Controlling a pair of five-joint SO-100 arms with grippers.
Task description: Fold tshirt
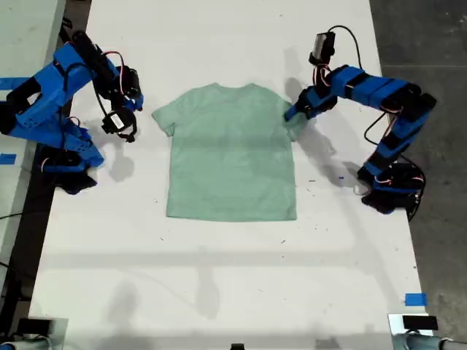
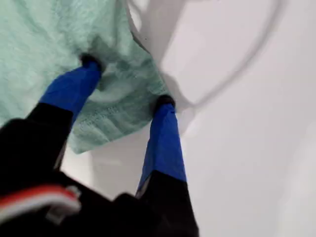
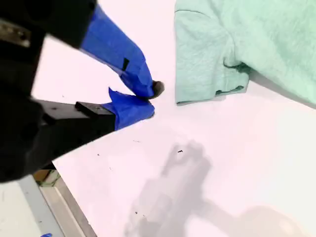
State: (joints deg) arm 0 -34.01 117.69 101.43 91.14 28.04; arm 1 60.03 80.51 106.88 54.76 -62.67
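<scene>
Tshirt [image 1: 232, 157] flat, front up, mid white surface [image 1: 219, 292]. First tool [image 2: 127, 81] at the sleeve on the exterior view's right, jaws spread wide with sleeve cloth between the tips, not clamped. Second tool [image 3: 150, 101] off the other sleeve, hovering above bare surface, jaws nearly together, holding nothing.

The white table [image 1: 219, 284] carries the mint-green tshirt [image 1: 232, 157] spread flat, one sleeve between my first end effector's [image 2: 127, 81] parted fingers, the other sleeve near my second end effector [image 3: 153, 101].
</scene>
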